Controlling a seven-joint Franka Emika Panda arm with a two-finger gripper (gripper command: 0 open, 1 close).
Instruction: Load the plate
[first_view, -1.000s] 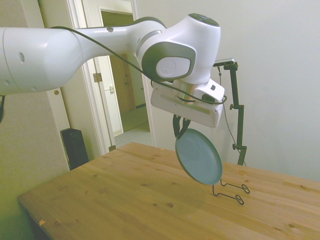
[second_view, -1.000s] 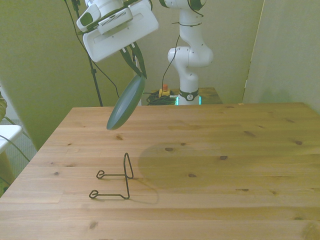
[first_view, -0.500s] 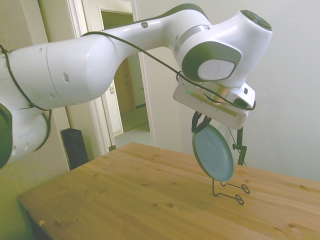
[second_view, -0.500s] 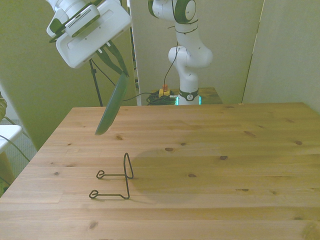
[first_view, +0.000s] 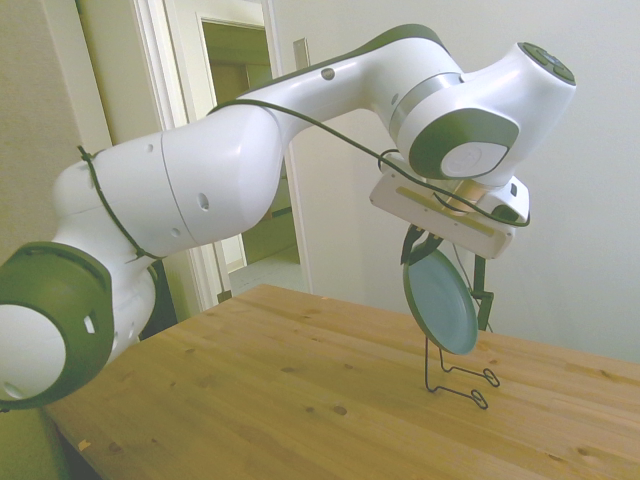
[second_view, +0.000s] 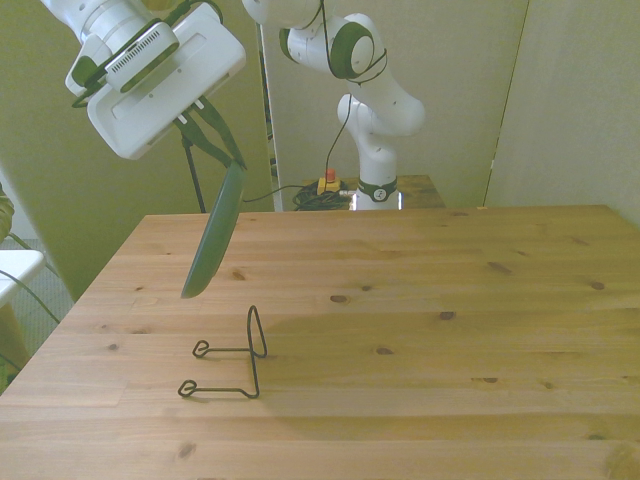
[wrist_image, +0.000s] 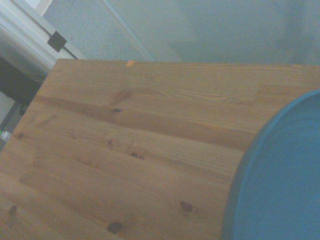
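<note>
In the front view we see the wire stand (second_view: 229, 357) nearest, on the table (second_view: 420, 330). Beyond it, the plate (second_view: 214, 231) hangs tilted on edge in the air above the table, its top rim clamped by the gripper (second_view: 216, 150).

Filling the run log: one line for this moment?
gripper: shut on plate rim | plate: airborne, near upright, above wire stand | stand: empty on table | phase: pre-placement
</note>
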